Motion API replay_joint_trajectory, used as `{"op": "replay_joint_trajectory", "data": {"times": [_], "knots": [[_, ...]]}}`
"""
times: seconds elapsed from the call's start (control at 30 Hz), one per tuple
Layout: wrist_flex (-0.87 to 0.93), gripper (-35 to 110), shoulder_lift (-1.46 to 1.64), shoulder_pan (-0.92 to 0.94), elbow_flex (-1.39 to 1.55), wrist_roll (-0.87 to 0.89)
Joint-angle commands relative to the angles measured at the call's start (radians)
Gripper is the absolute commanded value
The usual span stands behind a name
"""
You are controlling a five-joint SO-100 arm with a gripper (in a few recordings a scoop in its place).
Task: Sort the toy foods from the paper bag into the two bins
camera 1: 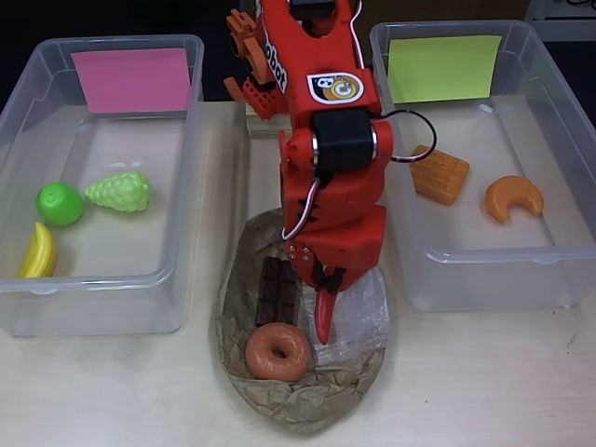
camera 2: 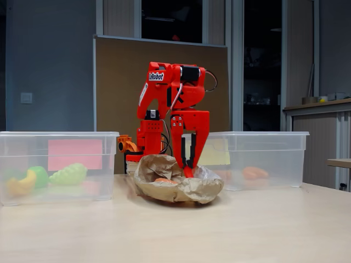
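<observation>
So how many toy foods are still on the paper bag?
2 that I can see: a chocolate bar and a donut, both on the paper bag beside the gripper. The arm could be hiding another.

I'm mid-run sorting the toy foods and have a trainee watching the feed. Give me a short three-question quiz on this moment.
1. True or false: the bin with the pink label holds the waffle.
2. How many toy foods lie on the paper bag?
3. Multiple choice: the gripper is lowered over A) the pink-label bin, B) the paper bag, C) the bin with the yellow-green label.

Key
1. False: it holds the apple, grapes and banana.
2. Two visible: chocolate bar and donut.
3. B.
</observation>
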Motion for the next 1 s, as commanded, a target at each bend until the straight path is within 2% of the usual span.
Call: {"op": "replay_joint_trajectory", "data": {"times": [0.0,0.33,0.77,0.97], "knots": [[0.130,0,0.087,0.015,-0.077,-0.028],[0.302,0,0.298,0.118,-0.061,-0.161],[0.319,0,0.796,0.436,0.295,-0.426],[0.324,0,0.925,0.588,0.331,-0.560]]}}
